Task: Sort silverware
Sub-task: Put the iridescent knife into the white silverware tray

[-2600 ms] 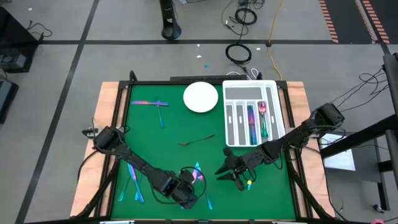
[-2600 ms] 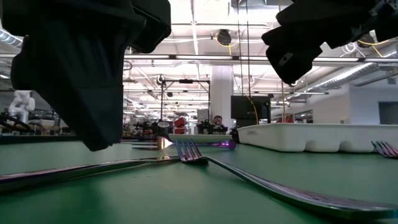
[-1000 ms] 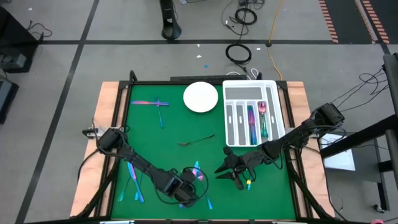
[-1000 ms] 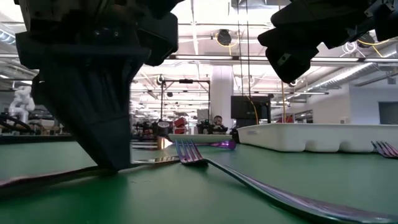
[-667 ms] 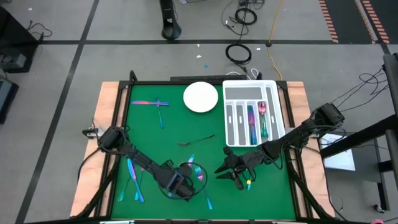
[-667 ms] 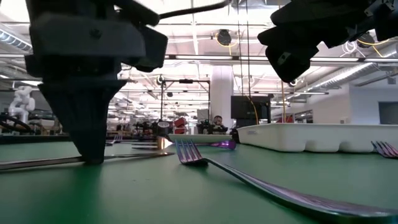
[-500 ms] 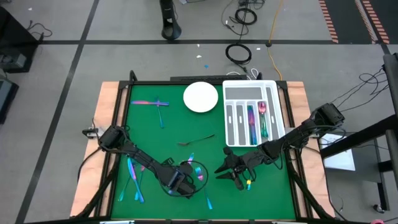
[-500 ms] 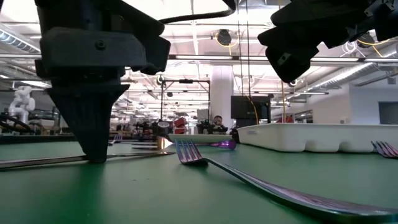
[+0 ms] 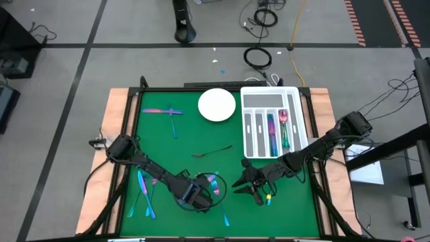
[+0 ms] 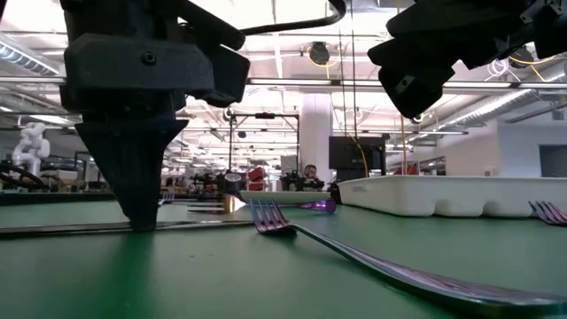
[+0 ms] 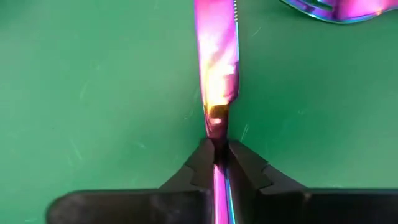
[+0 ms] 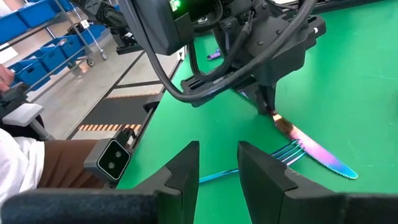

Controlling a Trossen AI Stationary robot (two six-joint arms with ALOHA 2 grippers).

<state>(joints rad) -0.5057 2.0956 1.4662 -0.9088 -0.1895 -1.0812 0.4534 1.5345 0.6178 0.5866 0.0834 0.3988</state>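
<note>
My left gripper (image 9: 205, 188) stands at the near middle of the green mat, shut on an iridescent knife (image 11: 216, 56). The knife also shows in the right wrist view (image 12: 311, 152), its blade over a fork (image 12: 283, 155). My right gripper (image 9: 240, 183) hovers open and empty just right of it, above the mat, its fingers (image 12: 186, 168) apart. More silverware lies loose at the near left (image 9: 144, 191), the middle (image 9: 211, 151) and the far left (image 9: 168, 112). Several pieces lie in the white slotted tray (image 9: 250, 101). My left gripper pinches the knife between its two fingers at the narrow neck (image 11: 216, 134) where the handle meets the blade. The fingers (image 10: 142, 213) point down from above and stand across the knife. The knife lies level along the mat (image 10: 71, 229), its blade pointing away from the gripper.
A white round plate (image 9: 216, 105) sits at the far middle, left of the tray. A long fork (image 10: 354, 252) lies across the mat near the low camera. One more piece lies at the near edge (image 9: 225, 216). Bare green mat shows at the middle left (image 9: 161, 148).
My left gripper, shut on the knife, has moved a little toward the table's left and far edges. It has dragged the knife along the mat and turned it about. My right gripper has kept still.
</note>
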